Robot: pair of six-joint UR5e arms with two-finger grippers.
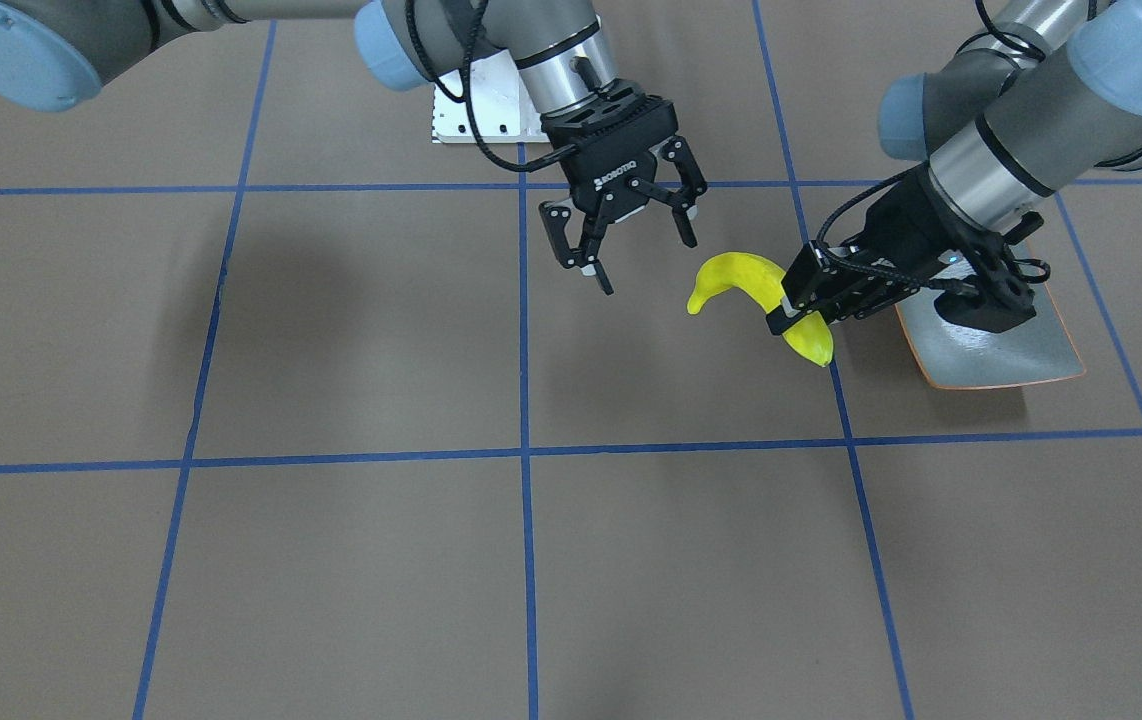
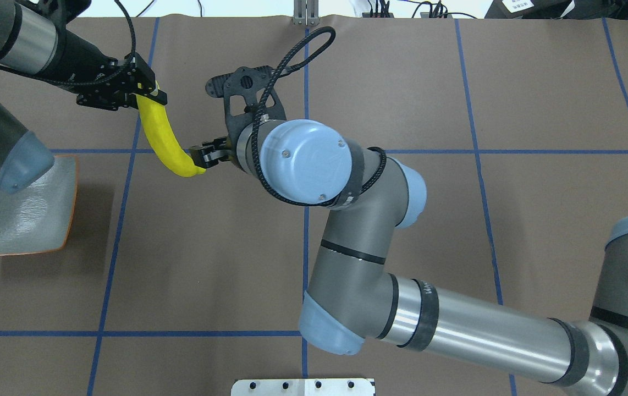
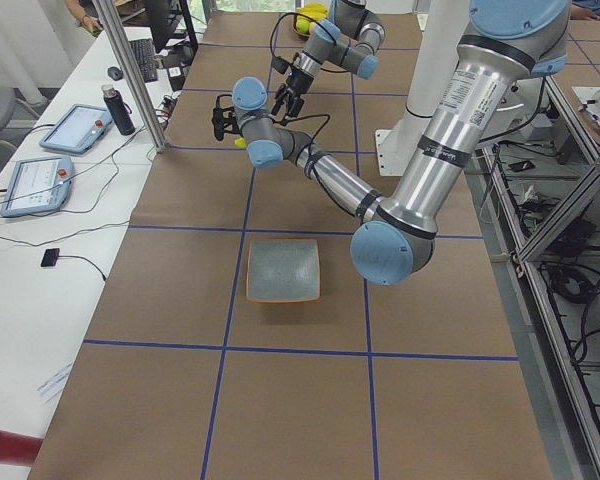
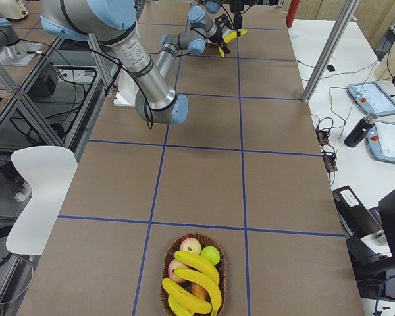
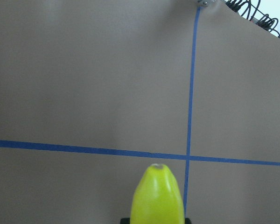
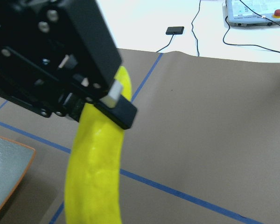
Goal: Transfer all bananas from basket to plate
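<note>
My left gripper (image 1: 793,310) is shut on one end of a bright-yellow banana (image 1: 739,275) and holds it above the table, a little way from the plate (image 1: 1021,350). In the overhead view the left gripper (image 2: 146,94) grips the banana's (image 2: 163,135) far end. My right gripper (image 1: 648,262) is open and empty, just beside the banana's free end. The plate (image 2: 22,212), grey-green with an orange rim, is partly hidden by the left arm. More bananas (image 4: 196,263) lie in a wicker basket (image 4: 164,273) at the table's far right end.
The basket also holds apples (image 4: 191,245). A white mounting plate (image 1: 476,110) sits at the robot's base. The brown table is marked with blue tape lines. Tablets (image 4: 375,99) and cables lie on the side bench.
</note>
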